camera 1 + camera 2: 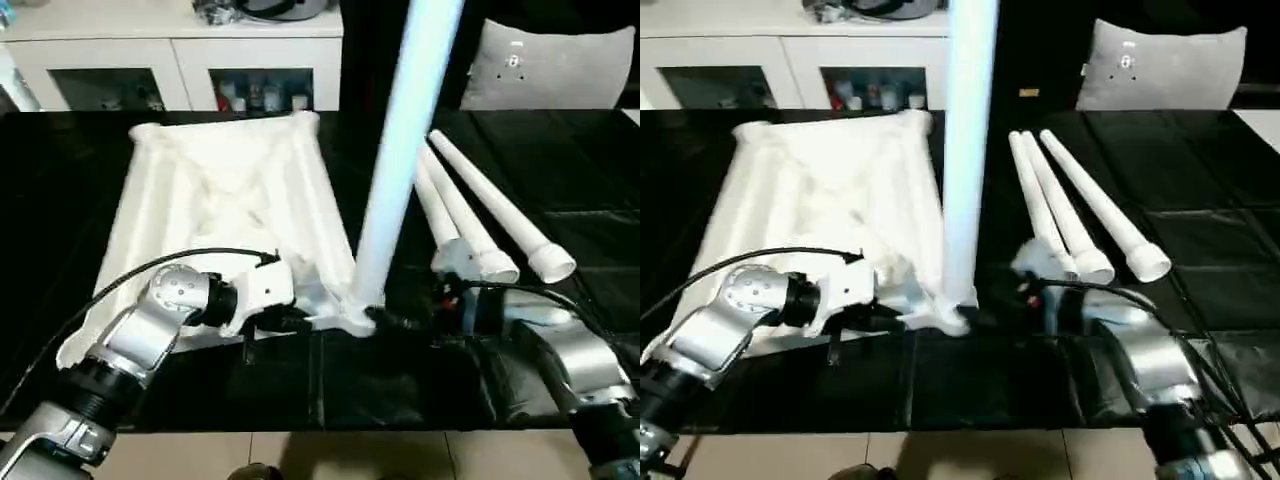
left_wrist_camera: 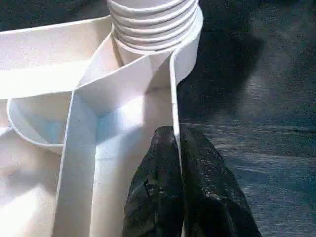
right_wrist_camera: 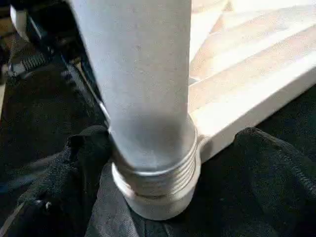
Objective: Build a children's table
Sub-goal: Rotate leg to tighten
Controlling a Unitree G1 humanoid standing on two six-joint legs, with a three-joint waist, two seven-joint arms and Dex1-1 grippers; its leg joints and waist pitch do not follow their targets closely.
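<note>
The children's table top (image 1: 225, 190) lies upside down on the black tabletop (image 1: 560, 170), its ribbed hollow underside facing up; this top serves as the landmark for all else. One white leg (image 1: 405, 150) stands upright in the near corner socket of the top on the robot's right side, its threaded base (image 3: 158, 182) seated in the round socket and its shaft rising out of the picture; three more legs (image 1: 480, 225) lie side by side on the tabletop just beyond the top's right edge, wide ends toward the robot, apart from the top.

The left hand (image 1: 290, 322) is at the top's near edge, just left of the standing leg; in the left wrist view its two black fingers (image 2: 158, 197) are pinched narrow on the thin outer wall of the top, one finger inside the rim and one outside, near the threaded socket. The right hand (image 3: 158, 217) is at the near right corner of the top, its fingers (image 3: 74, 168) spread wide on either side of the leg's threaded base and not clamped on it.

Behind the top's far edge stand white cabinets (image 1: 180, 60) with glass doors; a grey cushion (image 1: 555, 65) sits beyond the far right corner.
</note>
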